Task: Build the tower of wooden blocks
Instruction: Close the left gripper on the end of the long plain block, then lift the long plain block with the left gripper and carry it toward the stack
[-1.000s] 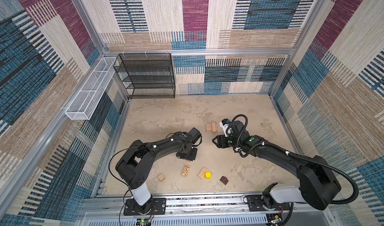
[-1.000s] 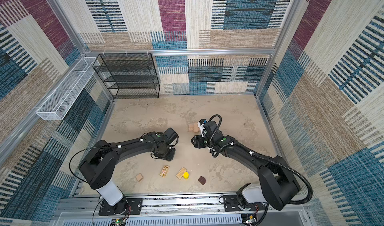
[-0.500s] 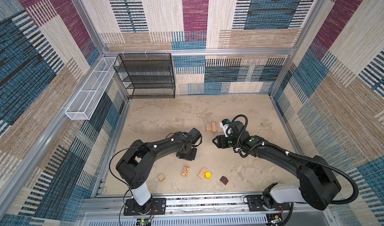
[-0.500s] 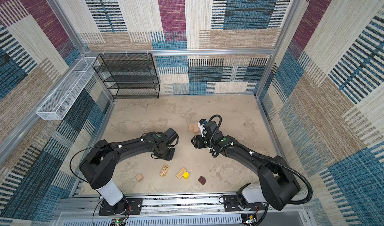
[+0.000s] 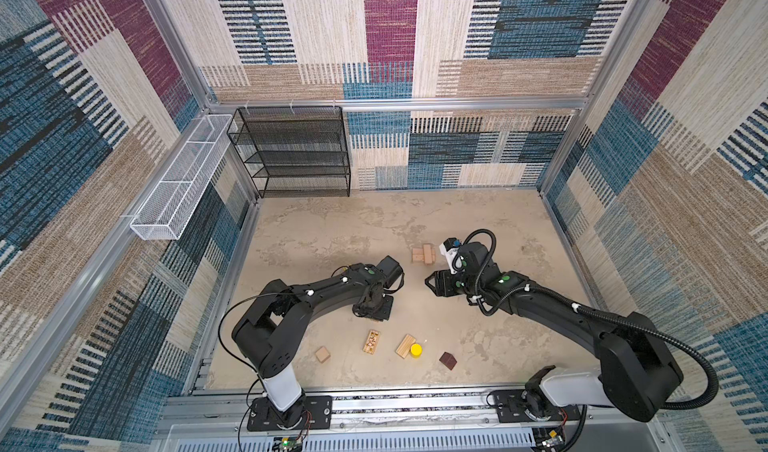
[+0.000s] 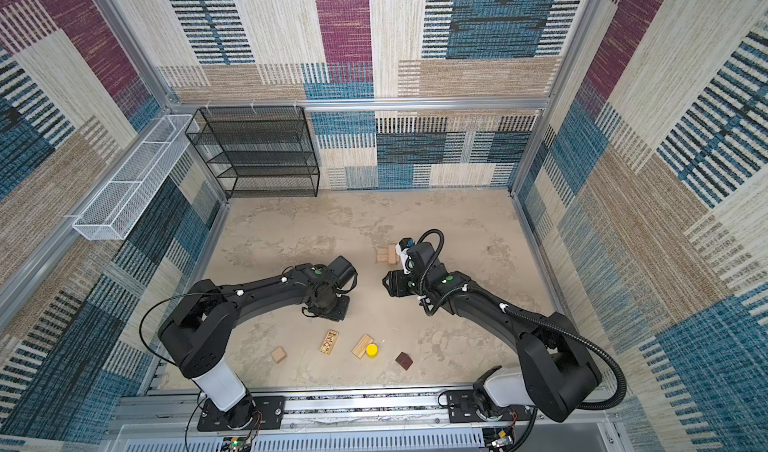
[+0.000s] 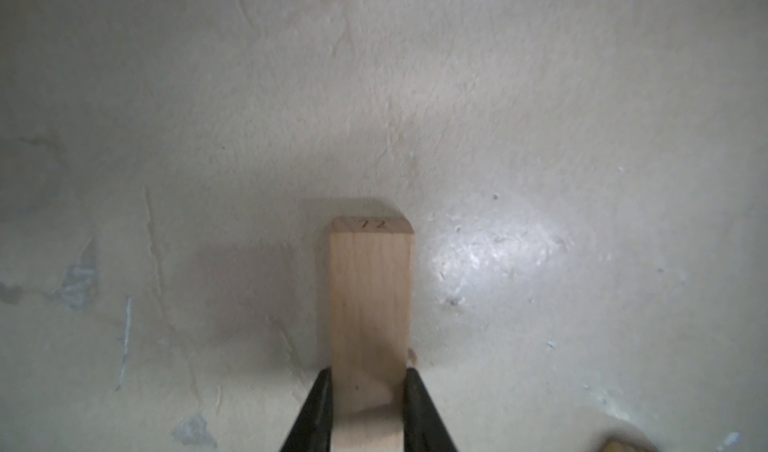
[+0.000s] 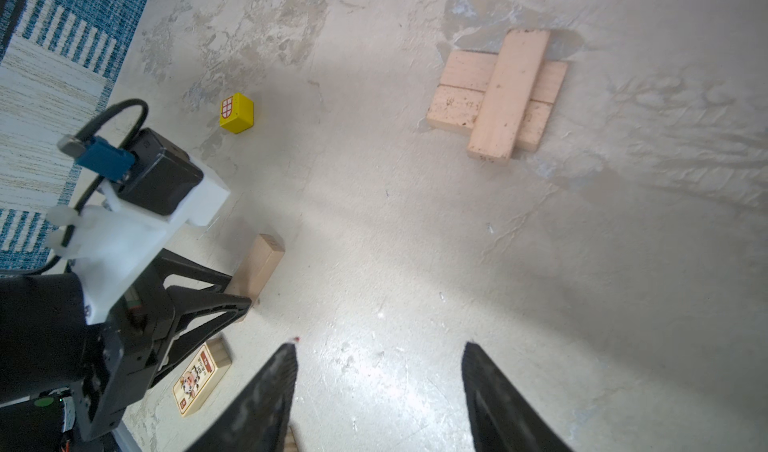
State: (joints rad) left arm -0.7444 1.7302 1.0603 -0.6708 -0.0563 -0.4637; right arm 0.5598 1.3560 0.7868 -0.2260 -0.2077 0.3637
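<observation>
tower (image 8: 498, 92) so far: 2 pale wood pieces flat, side by side, mid-tabletop (image 8: 415, 229), w/ a 3rd laid across them, plain grain. left hand (image 7: 368, 373) clamps a loose plank (image 7: 370, 287) by its sides, "72" on its end. right hand (image 8: 380, 344) spread wide, empty.

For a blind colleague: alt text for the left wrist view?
The left claw grips a pale wooden plank by its long sides, between two black fingers. The plank's far end is stamped 72; behind it, bare mottled beige floor.
</observation>
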